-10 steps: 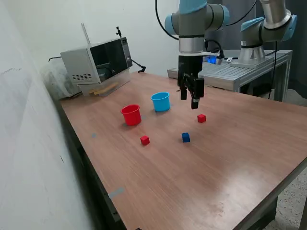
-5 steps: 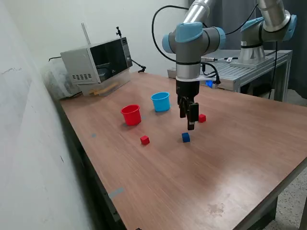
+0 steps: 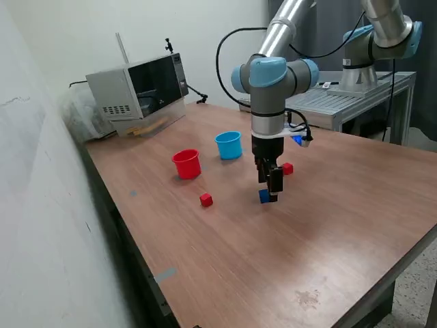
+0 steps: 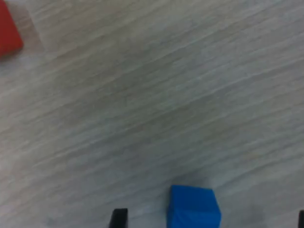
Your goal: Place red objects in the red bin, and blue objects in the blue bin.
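A small dark-blue cube (image 3: 263, 197) lies on the wooden table (image 3: 328, 225). My gripper (image 3: 270, 194) has come down right over it, fingers pointing at the table. In the wrist view the blue cube (image 4: 194, 206) sits between the spread fingertips (image 4: 118, 218), so the gripper (image 4: 209, 221) is open and holds nothing. One red cube (image 3: 206, 199) lies toward the exterior view's left, another red cube (image 3: 287, 168) just behind the gripper; one red cube (image 4: 8, 31) also shows in the wrist view. The red cup (image 3: 186, 164) and the light-blue cup (image 3: 229, 145) stand upright side by side, farther back.
A microwave (image 3: 136, 85) sits at the table's back corner on the exterior view's left. A second robot arm (image 3: 382, 41) stands on a metal bench behind the table. A white wall runs along the exterior view's left.
The gripper has come down from above the cups' height and moved toward the blue cube, ending with its fingers around it near the table. Cubes and cups have not moved.
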Controlling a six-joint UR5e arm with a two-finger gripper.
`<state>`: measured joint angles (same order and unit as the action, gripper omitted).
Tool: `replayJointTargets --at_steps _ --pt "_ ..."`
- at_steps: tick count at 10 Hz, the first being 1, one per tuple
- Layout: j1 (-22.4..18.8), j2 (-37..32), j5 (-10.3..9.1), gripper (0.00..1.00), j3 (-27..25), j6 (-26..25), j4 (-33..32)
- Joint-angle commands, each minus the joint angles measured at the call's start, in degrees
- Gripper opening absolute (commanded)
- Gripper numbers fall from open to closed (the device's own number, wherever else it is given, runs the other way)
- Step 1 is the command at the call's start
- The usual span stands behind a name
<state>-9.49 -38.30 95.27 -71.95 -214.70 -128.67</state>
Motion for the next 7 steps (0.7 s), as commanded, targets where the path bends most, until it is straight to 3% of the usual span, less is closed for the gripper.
replayJointTargets --at_steps 1,2,7 --pt "0.9 0.5 0.0 1.0 0.1 0.0 -0.4" --pt "1.1 0.5 0.0 0.0 0.0 0.0 -0.4" --pt "2.2 0.4 -0.26 0.0 -0.3 1.2 -0.5"
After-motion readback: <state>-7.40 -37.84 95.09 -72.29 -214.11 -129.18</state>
